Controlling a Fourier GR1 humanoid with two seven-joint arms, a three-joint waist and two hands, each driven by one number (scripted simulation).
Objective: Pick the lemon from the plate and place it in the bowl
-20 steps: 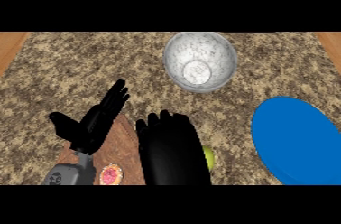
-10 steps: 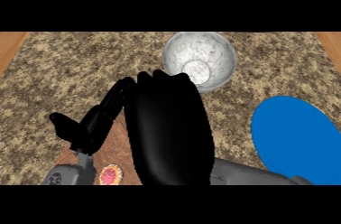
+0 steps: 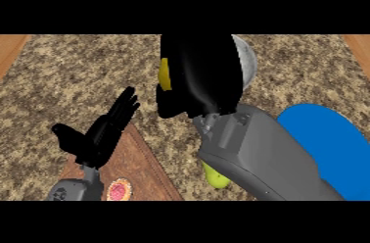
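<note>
On its way to the round grey metal bowl (image 3: 250, 65), not yet above it: the black right hand (image 3: 198, 70), seen from its back, fingers folded down and curled about the small yellow lemon (image 3: 164, 73). Only a narrow yellow sliver of the fruit to be seen, at the hand's edge on the side away from the bowl's visible rim. Most of the bowl hidden beneath hand and grey forearm, so hard to say how far short of it the fruit hangs.

Nearer the robot than the bowl and off to its right: the flat round blue plate (image 3: 327, 144), showing nothing on its visible part. Nearer than the bowl, under the forearm: a yellow-green rounded thing (image 3: 215, 176), mostly covered and not identifiable. Nearer than the bowl and to its left: the black left hand (image 3: 101, 133), open, fingers straight and pointing up, resting over a brown wooden board (image 3: 141, 163), with a small round pink-red item (image 3: 118, 189) at the board's near edge.

Judged as the carrying step, not yet done.

Likely light, stiff under a waxy skin, apt to roll and slip. Best wrapped around the thick middle, not pinched at the tapered ends. Best lowered close to the bowl's floor before spreading the fingers, to avoid a bounce or a roll over the rim.
</note>
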